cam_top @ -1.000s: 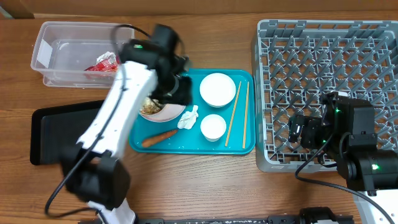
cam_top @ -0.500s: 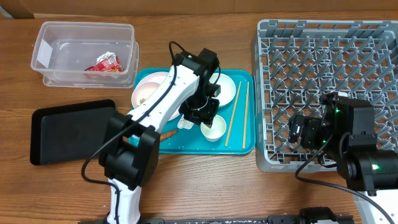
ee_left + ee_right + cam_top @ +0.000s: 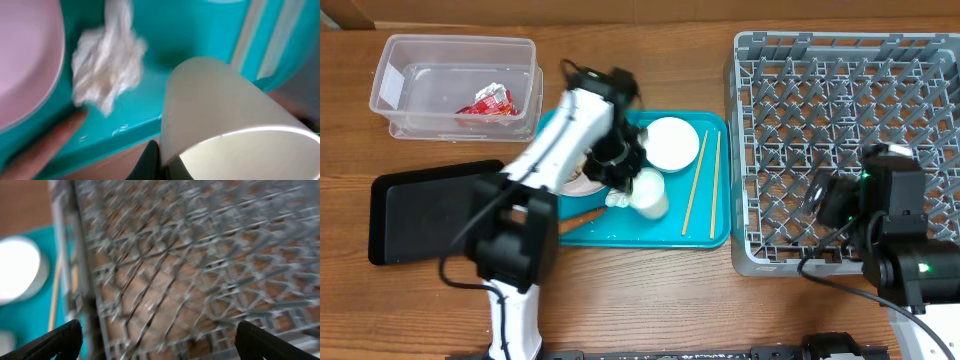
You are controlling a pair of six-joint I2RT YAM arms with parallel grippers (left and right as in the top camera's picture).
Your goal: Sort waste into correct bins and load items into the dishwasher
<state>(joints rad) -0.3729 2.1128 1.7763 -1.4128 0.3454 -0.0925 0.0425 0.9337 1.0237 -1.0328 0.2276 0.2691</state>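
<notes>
Left gripper [image 3: 638,186] clamps one small white cup [image 3: 225,110], tilted over the teal tray [image 3: 620,232]; one larger white bowl [image 3: 672,143], two chopsticks [image 3: 700,180], one tissue [image 3: 107,75], one carrot piece [image 3: 582,217] and one pink bowl [image 3: 25,60] sit there. One red wrapper [image 3: 485,102] lies in the clear tub [image 3: 460,50], its white label [image 3: 388,88] unreadable. Right gripper [image 3: 155,342] gapes empty over the grey rack [image 3: 850,100]

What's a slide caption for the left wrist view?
Left pincer grips tilted white cup over teal tray, beside tissue and pink bowl.
</notes>
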